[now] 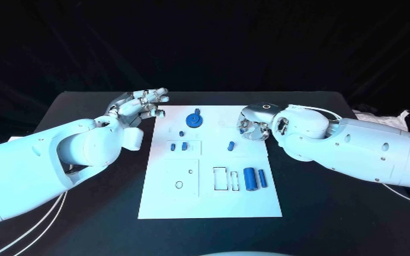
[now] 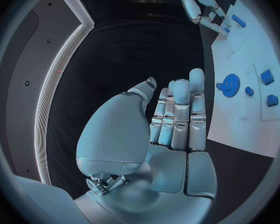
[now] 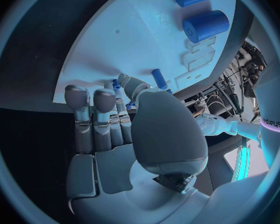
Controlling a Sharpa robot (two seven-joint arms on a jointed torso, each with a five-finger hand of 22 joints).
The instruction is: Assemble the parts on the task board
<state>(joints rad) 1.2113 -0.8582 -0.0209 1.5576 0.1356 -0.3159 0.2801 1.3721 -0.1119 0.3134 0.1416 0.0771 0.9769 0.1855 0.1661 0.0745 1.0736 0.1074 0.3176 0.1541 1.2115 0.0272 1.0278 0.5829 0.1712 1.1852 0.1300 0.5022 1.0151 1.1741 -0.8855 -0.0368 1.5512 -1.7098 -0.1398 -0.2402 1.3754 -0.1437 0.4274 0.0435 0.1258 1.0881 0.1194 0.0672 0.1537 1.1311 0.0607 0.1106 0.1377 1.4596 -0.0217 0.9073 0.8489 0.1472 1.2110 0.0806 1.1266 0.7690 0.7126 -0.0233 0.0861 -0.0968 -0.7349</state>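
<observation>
Beside the task board [image 1: 171, 202], left hand [image 1: 139, 106] empty, fingers extended, right hand [image 1: 255, 122] fingers curled, grasp unclear

Lab: black-draped table [image 1: 94, 105], white task board [image 1: 214, 202]

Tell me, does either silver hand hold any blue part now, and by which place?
Nothing is held. The left hand is open beside the white task board; the right hand is curled above its edge.

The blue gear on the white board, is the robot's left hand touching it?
Apart. In the head view the left hand is off the task board's edge, with bare white board between its fingertips and the blue gear.
</observation>
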